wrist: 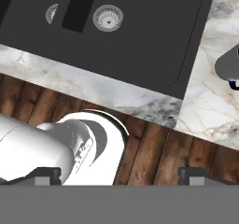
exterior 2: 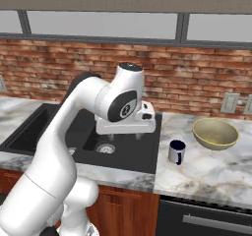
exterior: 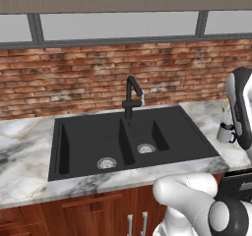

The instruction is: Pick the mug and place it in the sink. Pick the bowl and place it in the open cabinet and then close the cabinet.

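The white mug (exterior 2: 177, 151) with its dark handle stands on the marble counter just right of the black sink (exterior 2: 132, 154). In the left base view the bowl is partly hidden behind my arm. The olive-beige bowl (exterior 2: 215, 133) rests farther right on the counter, upright. My gripper (exterior 2: 124, 137) hangs open in front of the sink, left of the mug, with nothing between its fingers. Looking down from the hand, the fingertips (wrist: 195, 174) stand wide apart, the sink (wrist: 154, 41) lies ahead and the mug (wrist: 228, 65) sits at the right edge. The cabinet is out of view.
A black faucet (exterior: 131, 95) rises behind the divider between the two basins. A brick wall with outlets (exterior 2: 229, 103) backs the counter. Low wooden cabinets (exterior: 98, 210) and a dark appliance front (exterior 2: 206, 220) lie under the counter edge.
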